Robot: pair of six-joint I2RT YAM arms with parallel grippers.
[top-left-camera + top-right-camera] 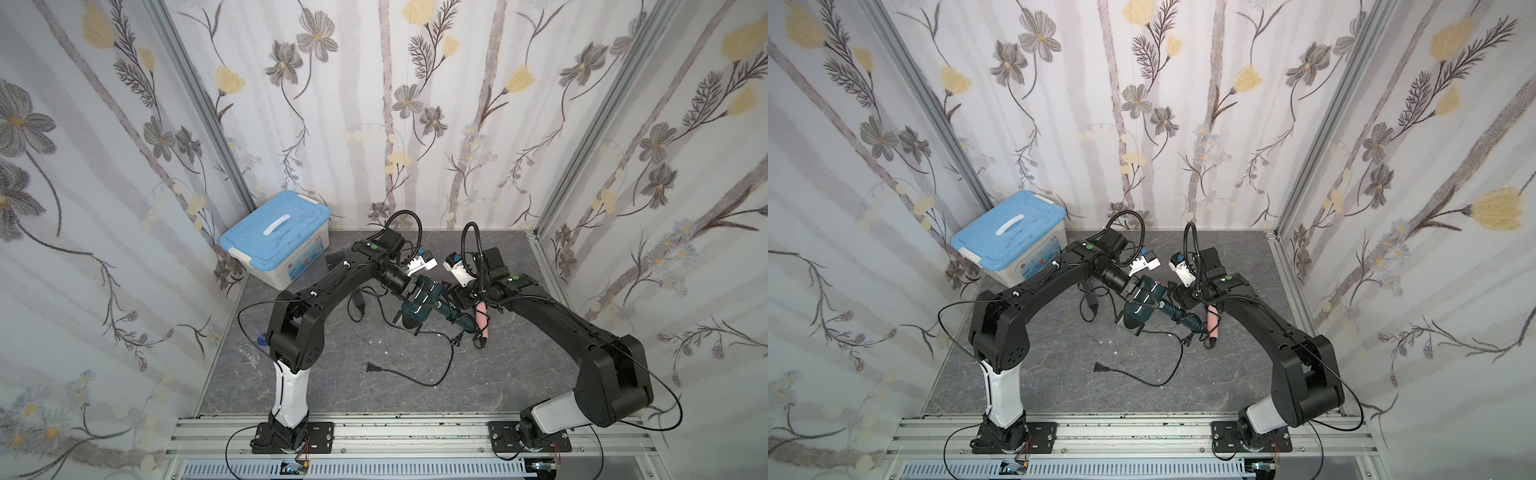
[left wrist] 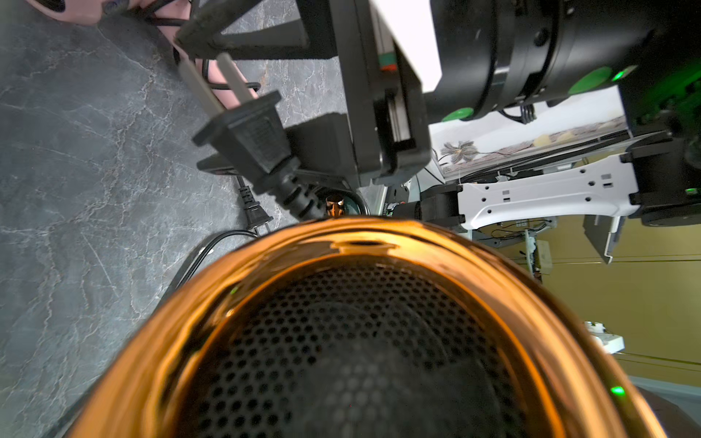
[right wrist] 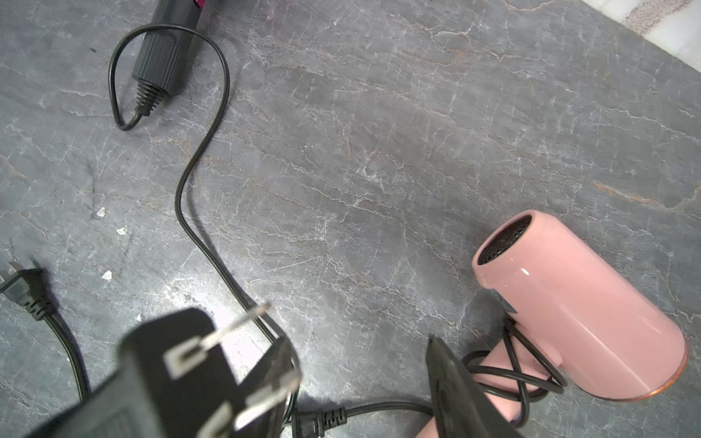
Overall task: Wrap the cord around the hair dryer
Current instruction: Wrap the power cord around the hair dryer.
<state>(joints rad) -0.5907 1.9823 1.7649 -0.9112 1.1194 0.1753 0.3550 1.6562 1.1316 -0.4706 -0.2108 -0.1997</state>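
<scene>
The left pincer (image 1: 417,294) is clamped on the barrel of the dark teal, copper-ringed hair dryer (image 1: 415,309), held between the arms over the grey marbled worktop (image 1: 332,390). The right pincer (image 3: 358,356) has its jaws apart, and the black two-prong plug (image 3: 159,379) of the black cord (image 2: 303,206) lies against one finger, seemingly unpinched. That stiff, free end could spring away and slacken the wrap.

Teal hair dryer (image 1: 417,307); pink hair dryer (image 3: 580,303); black cord (image 2: 292,189); grey marbled tabletop (image 1: 332,374).
</scene>
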